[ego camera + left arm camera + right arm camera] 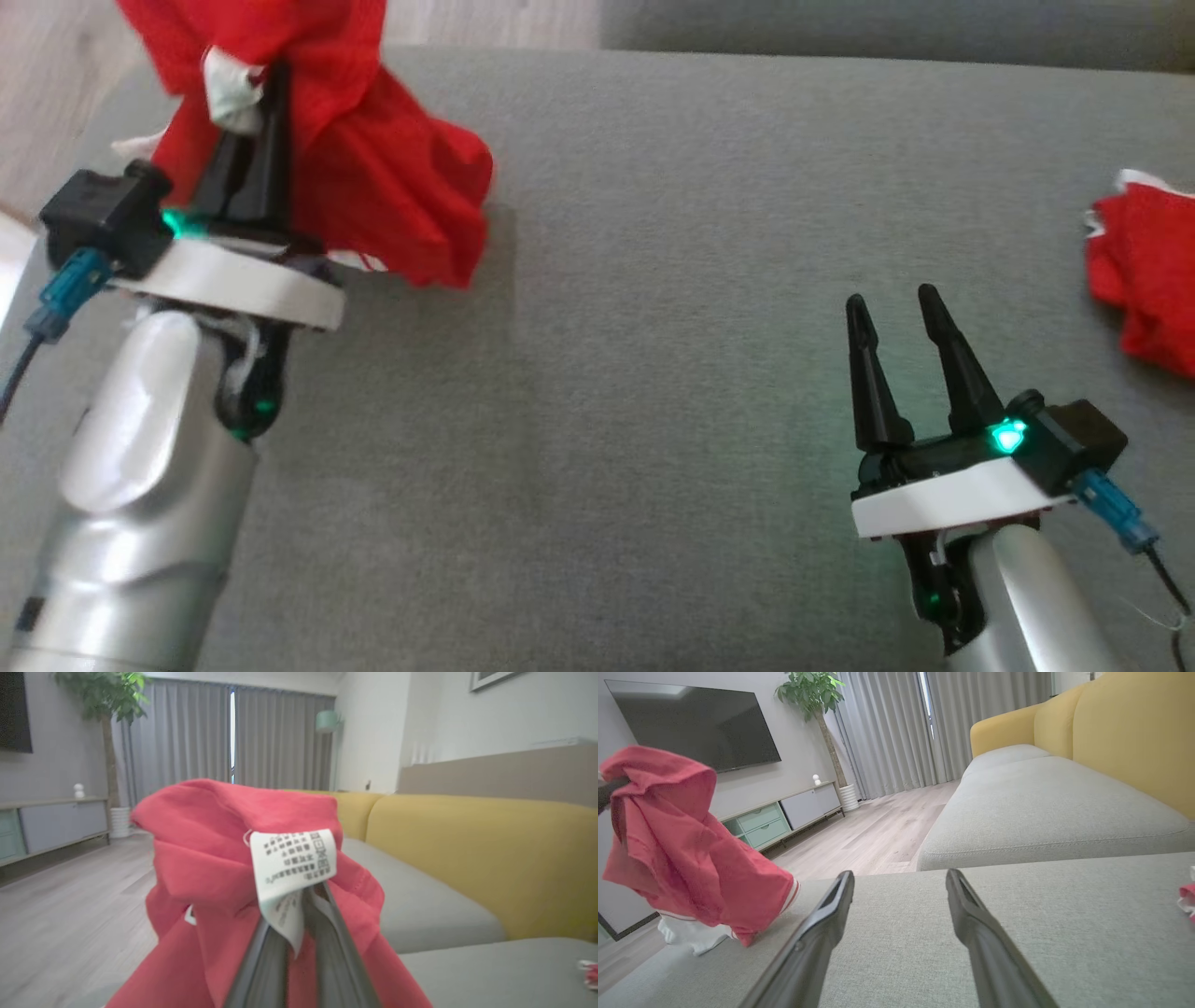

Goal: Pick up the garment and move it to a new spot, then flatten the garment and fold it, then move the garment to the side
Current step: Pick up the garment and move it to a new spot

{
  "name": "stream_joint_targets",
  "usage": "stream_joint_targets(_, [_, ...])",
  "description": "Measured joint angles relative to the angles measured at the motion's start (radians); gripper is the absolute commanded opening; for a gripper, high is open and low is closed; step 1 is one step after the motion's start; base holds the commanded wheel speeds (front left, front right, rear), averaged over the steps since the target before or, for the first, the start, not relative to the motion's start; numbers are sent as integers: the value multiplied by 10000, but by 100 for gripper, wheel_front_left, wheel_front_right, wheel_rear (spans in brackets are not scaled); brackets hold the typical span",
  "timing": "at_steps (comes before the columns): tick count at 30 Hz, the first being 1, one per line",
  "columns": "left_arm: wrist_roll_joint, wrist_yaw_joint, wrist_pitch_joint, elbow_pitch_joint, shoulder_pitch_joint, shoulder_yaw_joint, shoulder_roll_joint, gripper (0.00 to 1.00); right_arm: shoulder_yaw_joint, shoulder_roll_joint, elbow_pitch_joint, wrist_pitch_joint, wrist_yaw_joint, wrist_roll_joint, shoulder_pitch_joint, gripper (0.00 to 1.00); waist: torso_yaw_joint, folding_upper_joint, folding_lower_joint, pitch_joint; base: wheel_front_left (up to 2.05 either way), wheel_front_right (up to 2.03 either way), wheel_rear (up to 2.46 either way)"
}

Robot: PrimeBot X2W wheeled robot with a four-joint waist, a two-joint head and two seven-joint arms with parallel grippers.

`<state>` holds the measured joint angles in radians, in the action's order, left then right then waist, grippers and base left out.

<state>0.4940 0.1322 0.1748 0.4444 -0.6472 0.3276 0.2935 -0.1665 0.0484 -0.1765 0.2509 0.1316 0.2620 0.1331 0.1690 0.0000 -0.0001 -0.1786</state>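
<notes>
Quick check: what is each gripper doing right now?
Left gripper: shut on the red garment.
Right gripper: open, holding nothing.

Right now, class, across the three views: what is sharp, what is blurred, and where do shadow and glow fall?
Head view: garment soft-edged, shadowing the cushion; green glow by right gripper. Left wrist view: label clearest, fingers blurred. Right wrist view: mostly sharp, curtains leaning from distortion.

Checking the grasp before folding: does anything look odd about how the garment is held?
Yes. The left gripper is shut on the red garment at its white care label, so the cloth hangs bunched, not spread.
</notes>
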Motion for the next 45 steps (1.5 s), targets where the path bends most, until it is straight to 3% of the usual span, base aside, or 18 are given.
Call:
stream_joint_targets(5, [4,-121,81,-1586,177,357,-514,0,-125,0,-2,0,0,115,-6,100,-426,0,0,248,0,0,0])
stream_joint_targets(9, [-86,-370,-242,-2395,592,1220,-1229,0,-198,0,42,0,0,261,0,100,-997,0,0,276,0,0,0])
stream_joint_targets(15, [-309,-719,-138,-2393,444,1952,-2117,0,-320,0,155,0,0,495,216,100,-1880,0,1,30,0,0,0])
stream_joint_targets(19, [-295,-934,228,-2100,-101,2328,-2401,0,-405,0,314,0,0,660,550,100,-2513,0,2,-224,0,0,0])
stream_joint_targets(20, [-251,-976,299,-2010,-232,2458,-2420,4,-408,0,326,0,0,696,596,100,-2656,0,2,-284,0,0,0])
stream_joint_targets(21, [-207,-988,372,-1914,-345,2627,-2429,85,-391,2,341,0,0,717,610,100,-2790,0,2,-345,0,0,0])
stream_joint_targets(22, [-196,-1026,395,-1808,-430,2815,-2441,100,-380,2,343,0,0,725,607,100,-2914,0,2,-407,0,0,0])
stream_joint_targets(26, [-161,-1129,566,-1244,-497,3359,-2508,100,-282,2,345,0,0,723,603,100,-3177,0,2,-626,0,0,0])
stream_joint_targets(30, [-73,-1250,690,-859,-486,3371,-2506,100,-12,4,357,0,0,683,599,100,-2962,0,2,-617,0,0,0])
stream_joint_targets(37, [-217,-1419,779,-1039,111,2102,-1933,100,184,2,351,0,0,355,561,100,-2159,0,2,-302,0,0,0])
stream_joint_targets(42, [-679,-1409,819,-1680,1677,1078,-1078,100,311,0,311,2,0,240,310,100,-1503,0,1,47,0,0,0])
stream_joint_targets(45, [-882,-1396,819,-2036,2827,573,-859,100,431,2,221,2,0,180,21,100,-1127,0,0,280,0,0,0])
